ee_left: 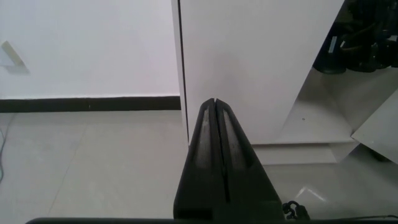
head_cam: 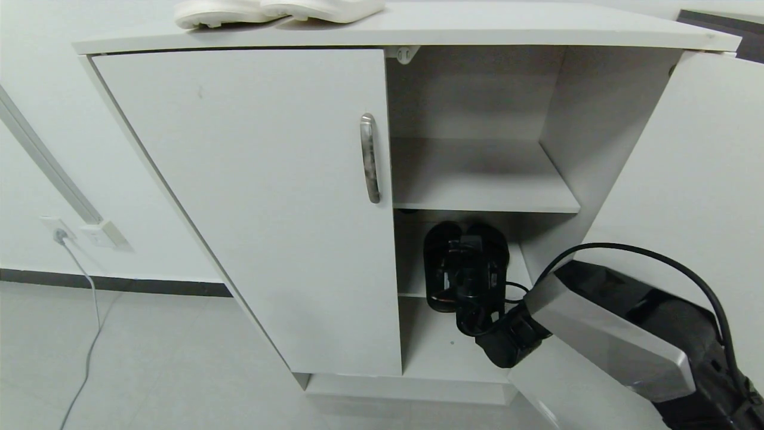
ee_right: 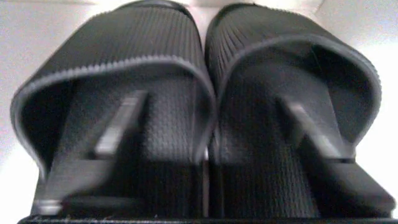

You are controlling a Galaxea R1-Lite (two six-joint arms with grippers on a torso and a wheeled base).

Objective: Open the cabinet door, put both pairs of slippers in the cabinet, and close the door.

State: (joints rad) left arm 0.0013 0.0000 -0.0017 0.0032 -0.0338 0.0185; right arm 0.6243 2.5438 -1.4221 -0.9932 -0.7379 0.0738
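My left gripper [ee_left: 214,106] hangs low outside the cabinet [head_cam: 537,30], jaws clenched on nothing, facing the closed left door [head_cam: 250,197]. The white slippers [head_cam: 274,11] lie on the cabinet top, waiting. The upper shelf [head_cam: 477,179] is bare. On the shelf below it sit the black slippers [head_cam: 465,263], side by side, toes inward. My right gripper [head_cam: 471,298] reaches in to them past the open right door [head_cam: 686,179], jaws spread, one of its fingers [ee_right: 118,127] under each strap. I judge the pair is set down; I should draw straight back and level, so neither finger drags a strap outward.
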